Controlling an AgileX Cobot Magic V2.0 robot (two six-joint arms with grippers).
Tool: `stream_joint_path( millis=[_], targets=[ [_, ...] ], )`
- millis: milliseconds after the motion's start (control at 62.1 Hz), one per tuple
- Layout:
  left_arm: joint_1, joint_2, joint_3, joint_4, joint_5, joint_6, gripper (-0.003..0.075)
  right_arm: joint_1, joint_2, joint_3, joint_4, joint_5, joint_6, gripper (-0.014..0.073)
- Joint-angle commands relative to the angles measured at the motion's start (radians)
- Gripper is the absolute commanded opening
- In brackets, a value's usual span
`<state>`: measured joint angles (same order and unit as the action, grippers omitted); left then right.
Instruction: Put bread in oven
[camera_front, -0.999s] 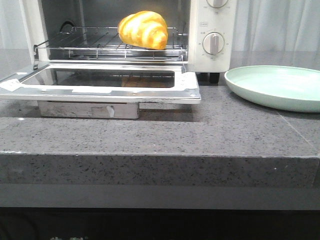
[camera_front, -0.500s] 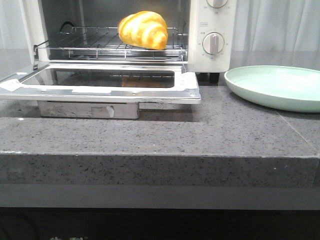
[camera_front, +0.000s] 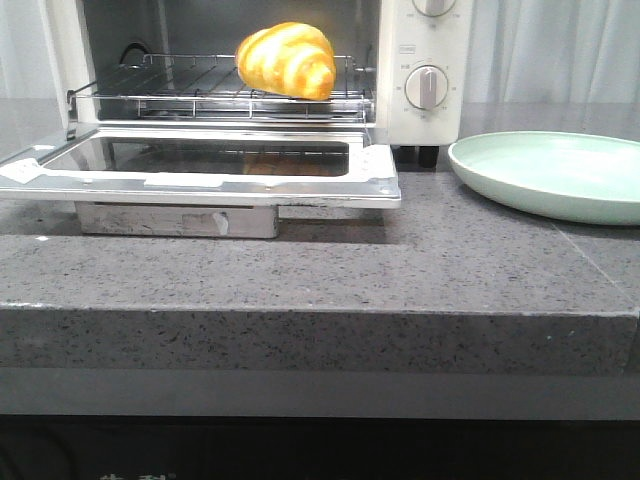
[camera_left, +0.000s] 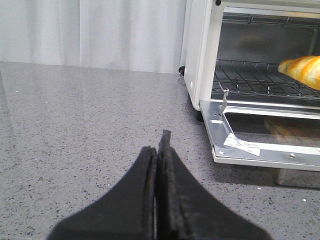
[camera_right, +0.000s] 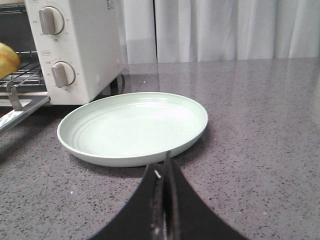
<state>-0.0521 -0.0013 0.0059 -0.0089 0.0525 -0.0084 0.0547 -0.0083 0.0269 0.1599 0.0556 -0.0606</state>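
The golden-orange bread (camera_front: 287, 59) lies on the wire rack (camera_front: 190, 85) inside the cream-white oven (camera_front: 425, 60), whose glass door (camera_front: 200, 170) hangs open and flat. The bread also shows in the left wrist view (camera_left: 302, 70) and at the edge of the right wrist view (camera_right: 7, 57). My left gripper (camera_left: 159, 145) is shut and empty, low over the counter to the left of the oven. My right gripper (camera_right: 164, 165) is shut and empty, just in front of the plate. Neither gripper shows in the front view.
A pale green plate (camera_front: 550, 172) sits right of the oven, also in the right wrist view (camera_right: 132, 125). The oven knobs (camera_front: 427, 87) are on its right side. The grey stone counter (camera_front: 300, 270) has a front edge; white curtains hang behind.
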Motion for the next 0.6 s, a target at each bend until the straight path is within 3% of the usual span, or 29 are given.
stream_joint_path(
  millis=[0,580],
  targets=[
    [0.003,-0.030,0.028,-0.008,-0.082,0.000,-0.0018,-0.007,-0.025,-0.001,-0.015,-0.090,-0.017,-0.0069],
    [0.003,-0.030,0.028,-0.008,-0.082,0.000,-0.0018,-0.051,-0.025,-0.001,-0.086,-0.091,0.090,-0.0069]
  ],
)
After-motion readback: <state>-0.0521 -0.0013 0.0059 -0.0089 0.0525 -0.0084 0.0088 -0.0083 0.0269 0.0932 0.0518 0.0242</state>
